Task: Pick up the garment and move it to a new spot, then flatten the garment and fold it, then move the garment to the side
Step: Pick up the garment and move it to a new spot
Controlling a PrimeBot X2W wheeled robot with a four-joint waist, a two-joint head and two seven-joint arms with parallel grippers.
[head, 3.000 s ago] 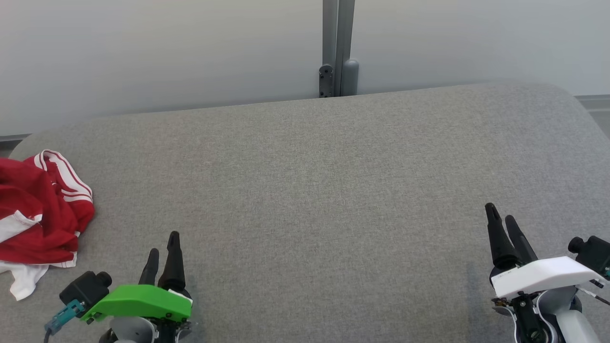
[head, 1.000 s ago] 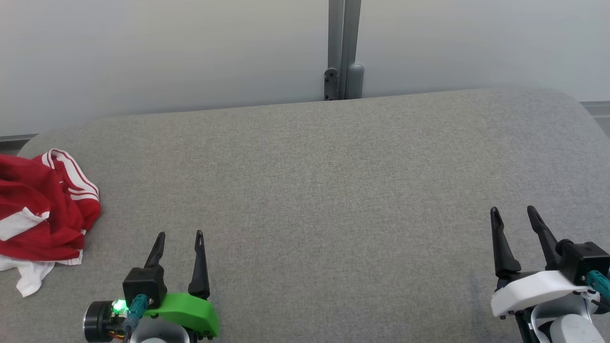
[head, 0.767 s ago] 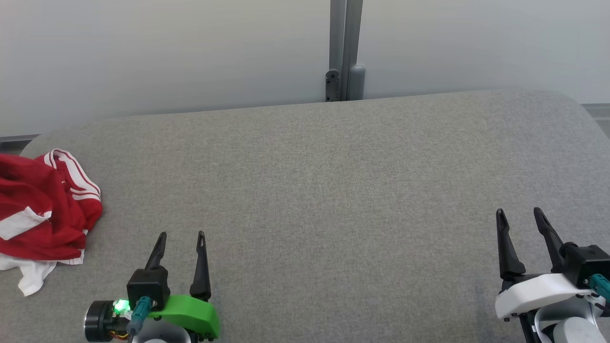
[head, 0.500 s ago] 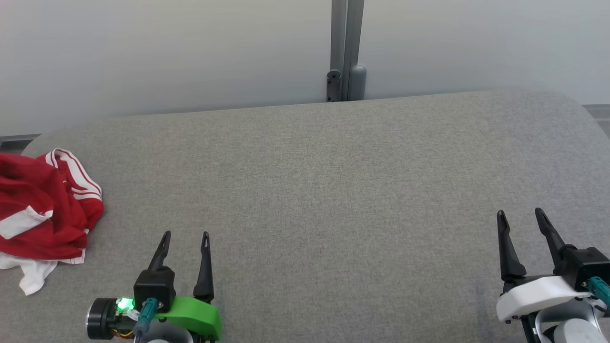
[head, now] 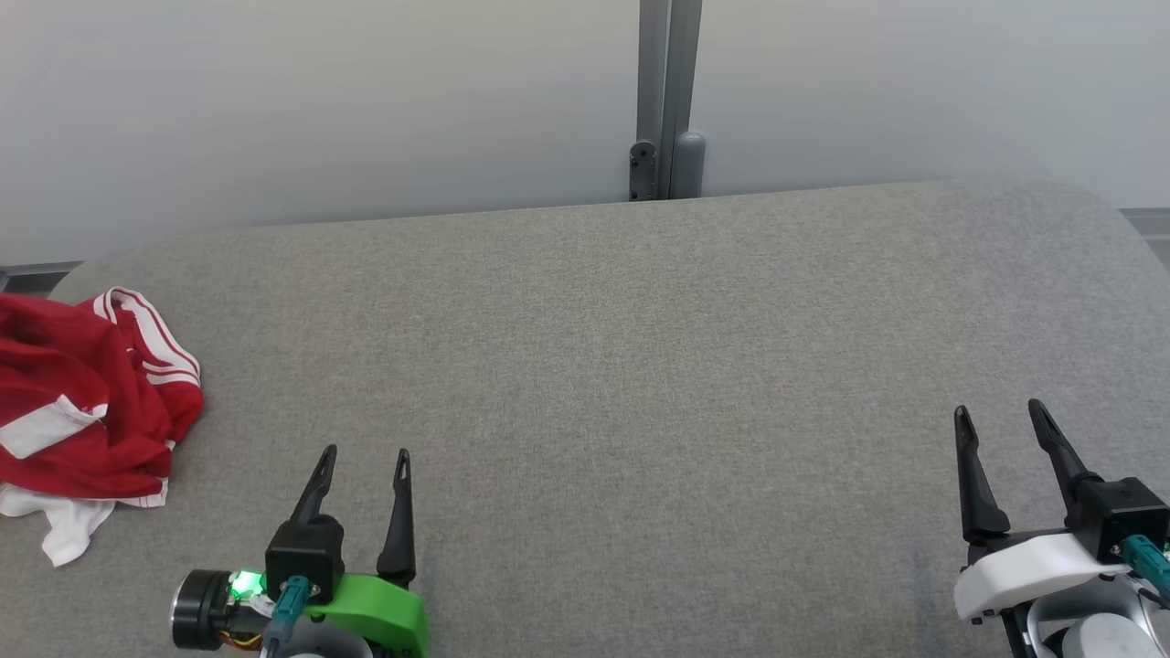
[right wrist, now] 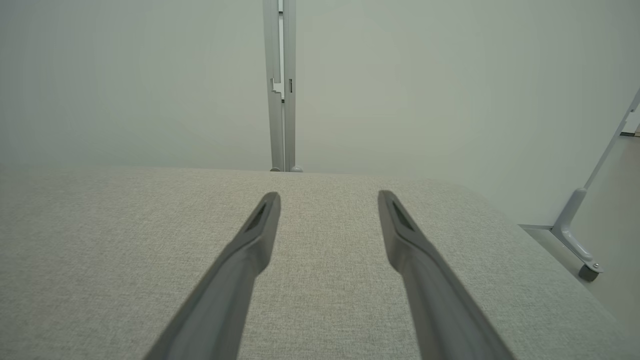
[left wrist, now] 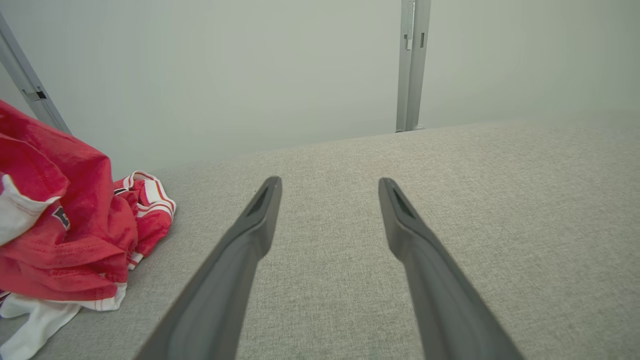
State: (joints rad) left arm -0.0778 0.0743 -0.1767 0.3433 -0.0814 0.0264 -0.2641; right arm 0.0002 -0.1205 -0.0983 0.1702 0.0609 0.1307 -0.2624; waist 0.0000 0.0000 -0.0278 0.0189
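Note:
The garment point(head: 87, 411) is a crumpled red shirt with white stripes and white trim, lying in a heap at the far left of the grey padded surface point(head: 640, 366). In the left wrist view the garment point(left wrist: 65, 240) sits left of the fingers. My left gripper point(head: 366, 454) stands open near the front edge, to the right of the garment and apart from it, with nothing between its fingers point(left wrist: 260, 215). At the lower right my right gripper point(head: 998, 411) is open too, over bare fabric, with the same gripper point(right wrist: 329, 197) empty in its own wrist view.
A pale wall with a grey vertical post point(head: 667, 100) rises just behind the surface. The surface's right end rounds off to the floor, where a grey frame leg point(right wrist: 580, 235) stands.
Over three seconds both wrists have turned so the fingers stand side by side and spread. In the last second the camera has shifted slightly; the garment lies unmoved.

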